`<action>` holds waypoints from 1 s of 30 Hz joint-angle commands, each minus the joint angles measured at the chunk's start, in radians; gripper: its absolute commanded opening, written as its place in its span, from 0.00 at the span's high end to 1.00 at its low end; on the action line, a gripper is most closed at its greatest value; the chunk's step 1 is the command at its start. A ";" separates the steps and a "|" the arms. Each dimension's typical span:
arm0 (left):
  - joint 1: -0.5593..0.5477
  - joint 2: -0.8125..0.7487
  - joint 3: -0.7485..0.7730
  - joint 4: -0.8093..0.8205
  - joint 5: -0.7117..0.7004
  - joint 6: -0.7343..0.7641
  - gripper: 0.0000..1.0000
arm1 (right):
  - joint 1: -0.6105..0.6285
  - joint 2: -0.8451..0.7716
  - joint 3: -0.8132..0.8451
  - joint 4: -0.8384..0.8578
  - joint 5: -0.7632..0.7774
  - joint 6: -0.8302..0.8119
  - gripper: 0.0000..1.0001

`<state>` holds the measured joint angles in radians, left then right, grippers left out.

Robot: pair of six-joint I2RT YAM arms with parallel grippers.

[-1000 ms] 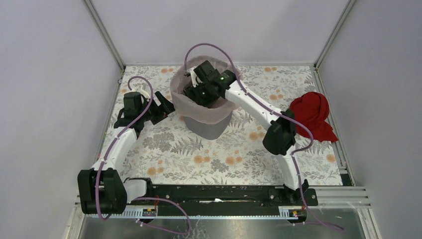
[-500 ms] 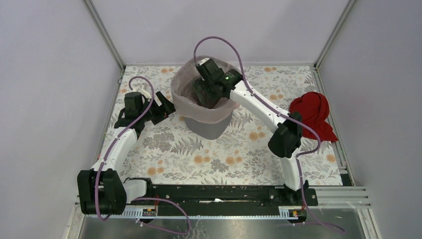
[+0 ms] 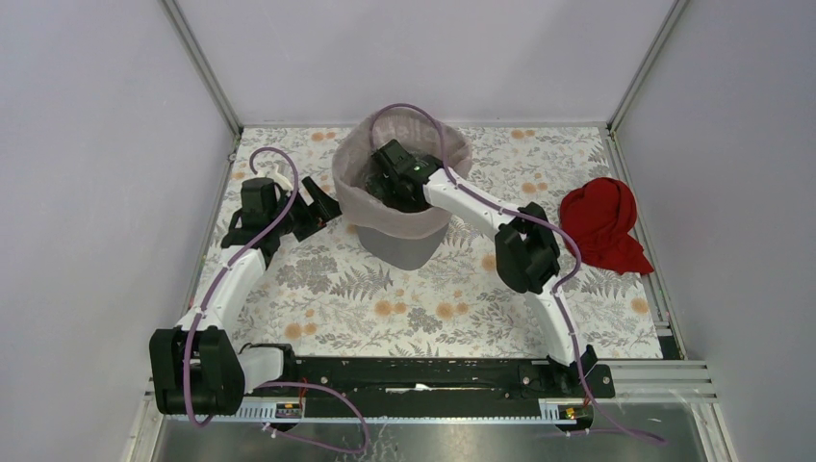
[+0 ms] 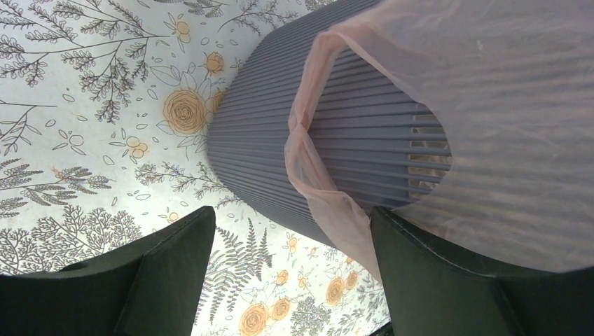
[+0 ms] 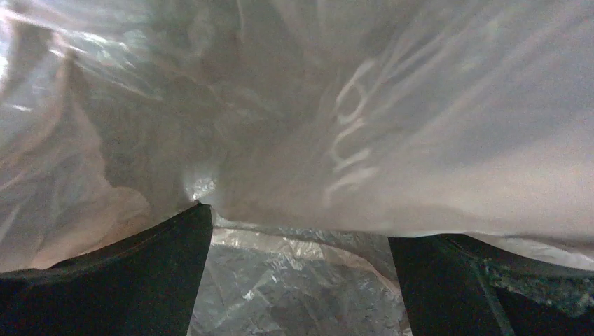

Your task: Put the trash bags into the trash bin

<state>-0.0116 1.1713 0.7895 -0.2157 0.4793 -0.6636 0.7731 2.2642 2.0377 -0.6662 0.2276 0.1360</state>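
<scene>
The dark-grey trash bin (image 3: 399,245) stands at the back middle of the table. The pale-pink trash bag (image 3: 358,197) lines it, its edge folded over the rim and hanging down the outside. My right gripper (image 3: 390,183) reaches down inside the bin; in the right wrist view it (image 5: 294,280) is open, with bag film (image 5: 350,140) pressed close all around its fingers. My left gripper (image 3: 322,204) is open beside the bin's left wall. In the left wrist view it (image 4: 291,231) faces the ribbed bin wall (image 4: 266,140) and the bag's hanging edge (image 4: 329,203).
A solid red cloth bundle (image 3: 601,223) lies at the right side of the floral table cover (image 3: 385,308). Grey walls and metal frame posts close the table on three sides. The right arm's cable (image 3: 414,114) arcs over the bin.
My right gripper has sunk deeper into the bin and its elbow has swung left toward the bin. The bag's back edge has risen. The left arm has not moved.
</scene>
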 commanded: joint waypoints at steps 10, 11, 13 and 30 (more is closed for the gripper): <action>-0.015 0.001 0.001 0.049 0.026 0.005 0.15 | -0.008 0.088 0.018 0.130 -0.223 0.024 0.00; -0.015 -0.001 0.001 0.047 0.025 0.005 0.15 | -0.009 0.084 0.028 0.113 -0.207 0.029 0.00; -0.015 -0.007 0.005 0.038 0.018 0.012 0.15 | -0.008 0.062 0.050 0.068 -0.155 0.031 0.00; -0.015 -0.167 0.178 -0.230 -0.321 0.130 0.10 | -0.008 -0.345 0.150 -0.135 -0.112 0.022 0.00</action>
<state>-0.0246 1.0683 0.8822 -0.4049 0.2752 -0.5705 0.7712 2.0521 2.1250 -0.7723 0.1375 0.1509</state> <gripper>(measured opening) 0.892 0.994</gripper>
